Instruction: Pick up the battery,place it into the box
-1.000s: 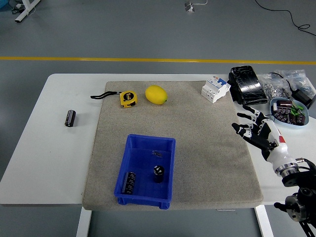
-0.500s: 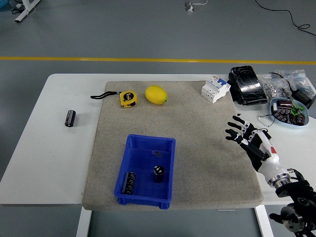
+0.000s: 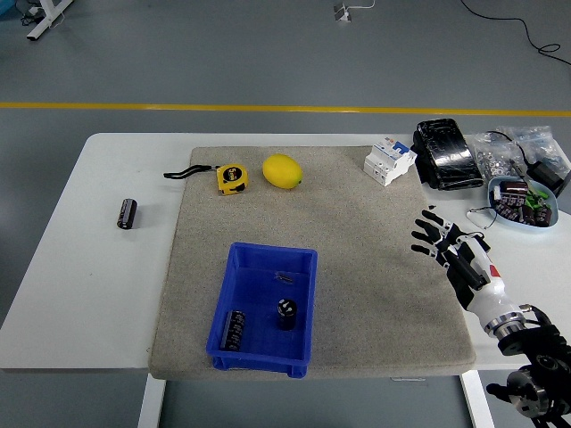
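head view, right hand: right hand [image 3: 449, 250] over the mat's right edge, fingers [image 3: 426, 234] spread, gripping nothing. Left hand not in view.
head view, battery: battery [image 3: 128, 213] lying on bare white table [image 3: 89, 294], far to the left of the hand, beyond the mat [image 3: 375, 276] and well apart from it.
head view, box: blue box [image 3: 264, 308] on the mat, left of the hand and a bit nearer to the robot; between hand and battery. Already 2 dark cylinders inside: one lying at the near left corner [image 3: 235, 329], one upright near the middle [image 3: 285, 313].
head view, other things: tape measure [image 3: 231, 177] and lemon [image 3: 282, 171] at the far left of the hand; breaker [image 3: 390, 160] and black packet [image 3: 448, 152] beyond the hand; bowl w/ small parts [image 3: 522, 201] just to its right.
risk 1: long reach across the whole mat for the right arm; maybe not enough range, so grasp could come weak or off-centre.
risk 2: battery is round and on smooth table, prob. rolls away if touched from the side.
risk 3: path goes over the box; low arm could hit the wall and push it.
risk 4: wrong target, i.e. cylinders in the box or in the bowl look similar.
writing: print on tape measure and breaker too small to read; no brand legible.
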